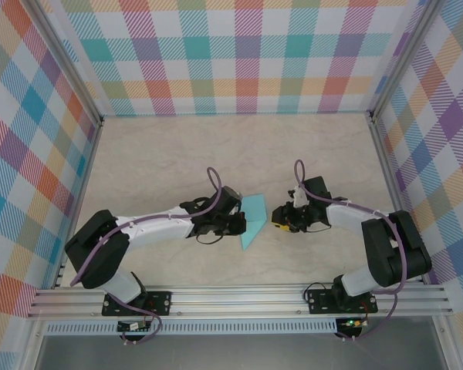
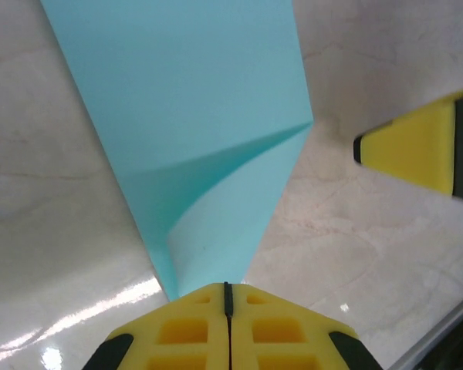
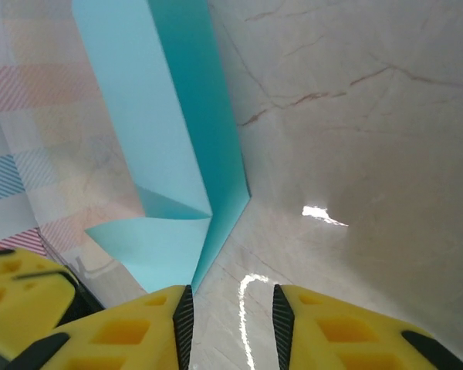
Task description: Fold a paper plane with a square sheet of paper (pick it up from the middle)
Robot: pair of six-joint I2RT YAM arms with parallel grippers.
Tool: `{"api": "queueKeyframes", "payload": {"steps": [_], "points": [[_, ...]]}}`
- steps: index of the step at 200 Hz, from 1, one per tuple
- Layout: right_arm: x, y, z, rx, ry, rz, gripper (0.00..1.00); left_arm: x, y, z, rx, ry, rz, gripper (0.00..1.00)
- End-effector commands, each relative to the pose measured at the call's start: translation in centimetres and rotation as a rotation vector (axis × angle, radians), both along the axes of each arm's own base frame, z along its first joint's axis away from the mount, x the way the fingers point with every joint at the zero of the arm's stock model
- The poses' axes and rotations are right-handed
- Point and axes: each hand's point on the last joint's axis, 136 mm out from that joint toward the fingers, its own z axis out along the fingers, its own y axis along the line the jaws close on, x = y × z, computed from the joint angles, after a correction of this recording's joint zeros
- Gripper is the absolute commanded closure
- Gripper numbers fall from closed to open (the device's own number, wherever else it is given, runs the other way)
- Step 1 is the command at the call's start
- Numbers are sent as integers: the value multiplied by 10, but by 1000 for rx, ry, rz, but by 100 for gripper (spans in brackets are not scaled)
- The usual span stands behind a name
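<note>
The light-turquoise sheet of paper [image 1: 253,218] is folded along a crease into a narrow wedge and stands tilted on the marble table [image 1: 177,162]. My left gripper [image 1: 236,223] is shut on its left edge. In the left wrist view the sheet of paper [image 2: 201,139] rises straight out of the closed left gripper [image 2: 227,290], with a curled flap near the pads. My right gripper [image 1: 278,219] hovers open just right of the paper. In the right wrist view the right gripper [image 3: 230,308] holds nothing, and the creased sheet of paper [image 3: 177,169] sits beside its left finger.
Checked fabric walls [image 1: 239,54] enclose the table on three sides, and an aluminium rail [image 1: 239,297] carries both arm bases at the near edge. A yellow finger of the right gripper [image 2: 417,146] reaches into the left wrist view.
</note>
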Motion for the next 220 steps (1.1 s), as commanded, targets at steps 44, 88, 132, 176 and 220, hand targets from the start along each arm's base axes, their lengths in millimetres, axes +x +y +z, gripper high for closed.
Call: {"api": "queueKeyframes", "payload": {"steps": [44, 88, 132, 176, 220], "points": [[6, 25, 8, 88, -15, 70, 55, 23, 0, -18, 58, 19, 29, 96], [10, 33, 5, 107, -12, 94, 53, 23, 4, -34, 97, 41, 37, 97], [15, 41, 3, 133, -14, 140, 54, 22, 2, -44, 103, 59, 30, 99], [17, 50, -1, 132, -11, 182, 58, 22, 0, -46, 102, 64, 23, 99], [15, 57, -6, 131, -8, 236, 72, 22, 1, -44, 98, 57, 24, 99]]}}
